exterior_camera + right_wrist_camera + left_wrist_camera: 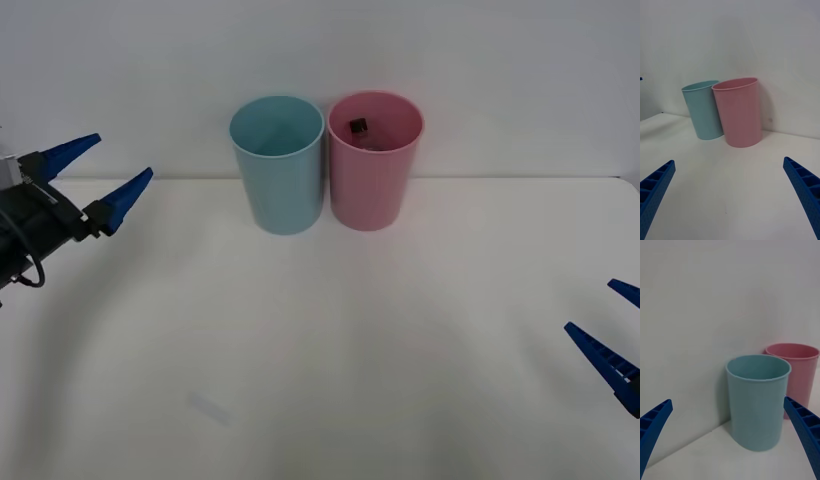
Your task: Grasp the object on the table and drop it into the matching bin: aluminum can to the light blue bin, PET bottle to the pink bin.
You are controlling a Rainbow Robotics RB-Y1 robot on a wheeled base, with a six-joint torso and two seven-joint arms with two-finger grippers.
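Observation:
The PET bottle (359, 130) lies inside the pink bin (375, 175); I can make out just its black cap and a bit of dark label over the rim. The light blue bin (278, 170) stands touching the pink bin's left side at the back of the white table (320, 350). My left gripper (98, 165) hovers open at the left edge, raised, well left of the blue bin. My right gripper (612, 325) is open and raised at the right edge. Both wrist views show the pink bin (739, 112) (799, 371) and blue bin (703, 110) (757, 401) between open fingers.
A plain white wall rises right behind the bins. A faint small mark (210, 408) sits on the tabletop near the front left.

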